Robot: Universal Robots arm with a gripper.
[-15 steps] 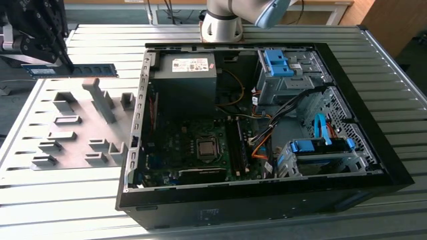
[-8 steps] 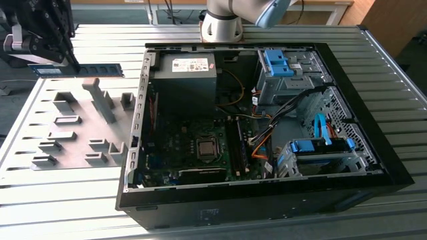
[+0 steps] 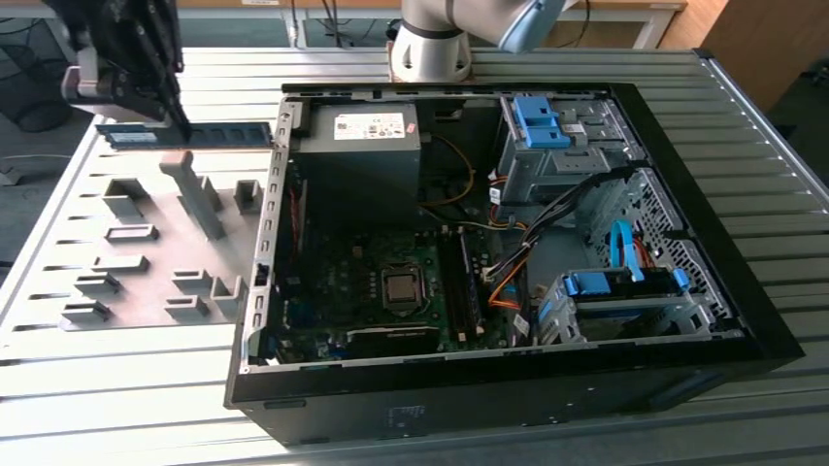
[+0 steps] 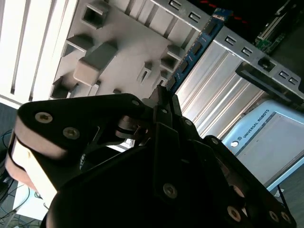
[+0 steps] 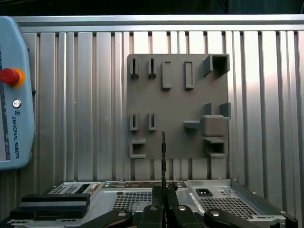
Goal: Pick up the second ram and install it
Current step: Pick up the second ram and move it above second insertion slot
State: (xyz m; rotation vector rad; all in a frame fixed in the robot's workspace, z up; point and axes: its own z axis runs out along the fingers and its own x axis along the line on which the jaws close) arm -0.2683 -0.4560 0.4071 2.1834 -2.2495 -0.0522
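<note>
Your gripper (image 3: pixel 179 124) sits high at the exterior view's left, over the far edge of the grey fixture plate (image 3: pixel 146 206), and its fingers are closed on the second ram (image 3: pixel 223 134). The blue-green strip lies level and lengthwise, pinched near its middle. In the first wrist view you see the same strip edge-on as a thin dark line (image 5: pixel 163 147) rising from between the closed fingertips. In the second wrist view it runs away from the fingers as a narrow blue band (image 4: pixel 194 47) along the plate's edge. The pick looks done or nearly done, but you cannot tell from these views whether the strip is fully clear of the fixture. The install is not yet done: the ram is still just outside the open computer case (image 3: pixel 518 393), which lies on the slatted table (image 3: pixel 116 388) with its motherboard (image 3: pixel 344 277) exposed. The memory slots (image 3: pixel 456 282) beside the processor socket are dark and narrow, so whether another stick already sits there is hard to make out. The gripper's upper body is cut off by the exterior view's edge. A teach pendant (image 5: pixel 16 128) rests on the table beside the plate.
</note>
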